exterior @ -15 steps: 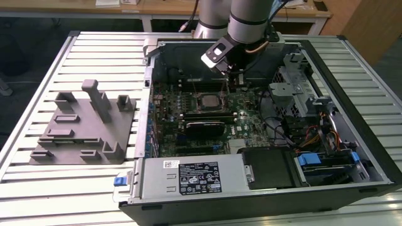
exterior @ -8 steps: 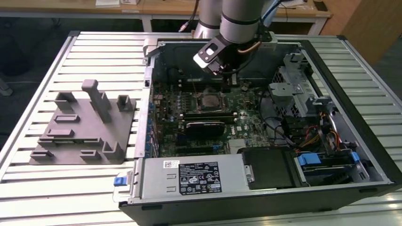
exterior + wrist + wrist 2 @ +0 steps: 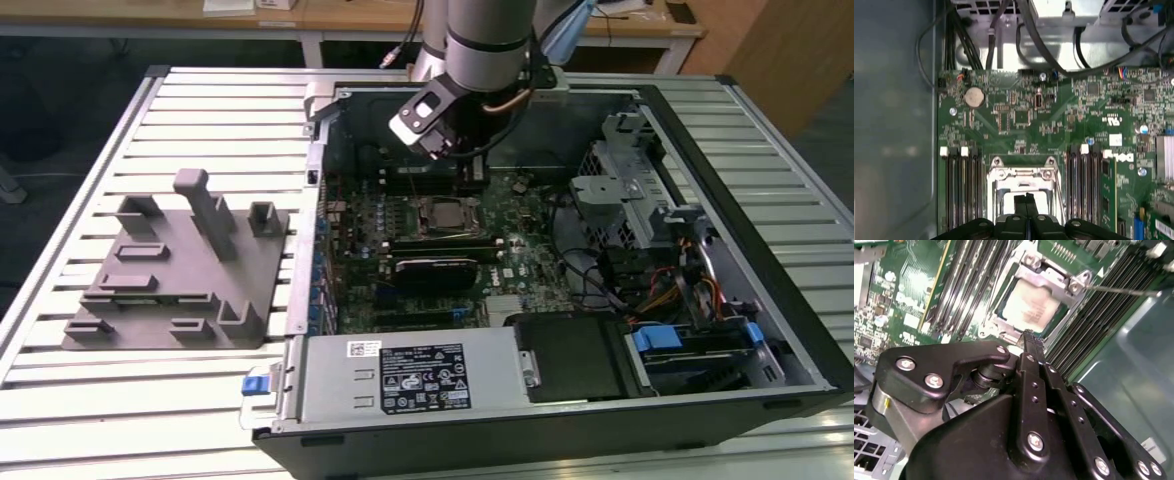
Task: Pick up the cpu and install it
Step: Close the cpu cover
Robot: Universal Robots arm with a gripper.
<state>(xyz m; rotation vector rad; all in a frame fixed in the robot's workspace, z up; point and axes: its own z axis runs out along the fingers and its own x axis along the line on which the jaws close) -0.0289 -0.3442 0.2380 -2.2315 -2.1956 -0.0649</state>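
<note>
The gripper [image 3: 1028, 335] is being held shut and empty over the cpu [image 3: 1029, 307], which is lying in the socket frame [image 3: 1074, 282].
A knock is being risked, by judgement. The closed fingertips are hanging so near the silvery top (whether touching cannot be told) that a slight drop or sideways drift could be scratching it or shifting it askew on the contacts beneath, and the thin lever [image 3: 1119, 290] just beside could be getting snagged. Beyond, the green motherboard [image 3: 1019, 115] is being crowded by memory slots [image 3: 961, 190] and black cables [image 3: 1044, 45] inside an open computer case [image 3: 561, 435]. The case is being carried, beside a grey stepped block [image 3: 174, 265], on a ribbed metal worktop [image 3: 200, 110]. Wooden desks [image 3: 334, 15] are being glimpsed behind.
</note>
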